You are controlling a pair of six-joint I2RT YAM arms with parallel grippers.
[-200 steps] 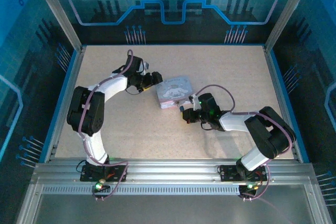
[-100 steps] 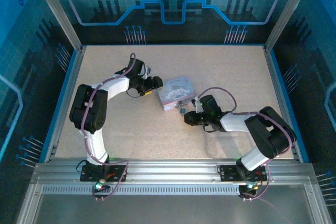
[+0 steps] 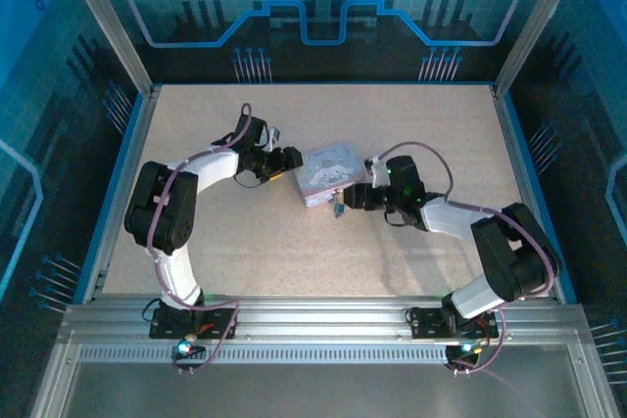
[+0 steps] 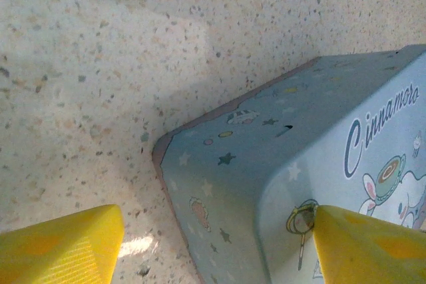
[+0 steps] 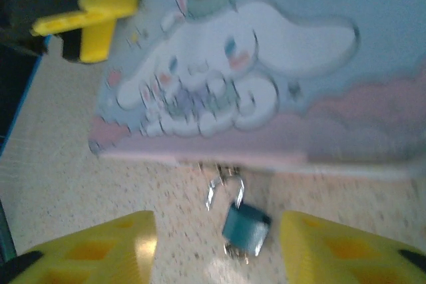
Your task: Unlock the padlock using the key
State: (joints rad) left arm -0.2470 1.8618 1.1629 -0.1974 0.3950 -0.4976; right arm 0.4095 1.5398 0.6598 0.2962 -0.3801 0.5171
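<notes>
The speckled beige tabletop (image 3: 441, 124) lay bare along its far, left and near stretches, and passage there was free. In the middle stood the pale blue rectangular cartoon-printed tin box (image 3: 328, 168), the one bulky obstacle. The left gripper (image 3: 292, 158) crowded the tin's left corner, yellow fingers (image 4: 63, 247) spread wide (one pad clear of the wall). The tiny dark padlock (image 5: 245, 226) lay at the tin's near wall, with bare floor either side of it between the right gripper's (image 5: 216, 247) parted fingers. Aluminium-framed blue walls (image 3: 313, 7) closed the table in.
</notes>
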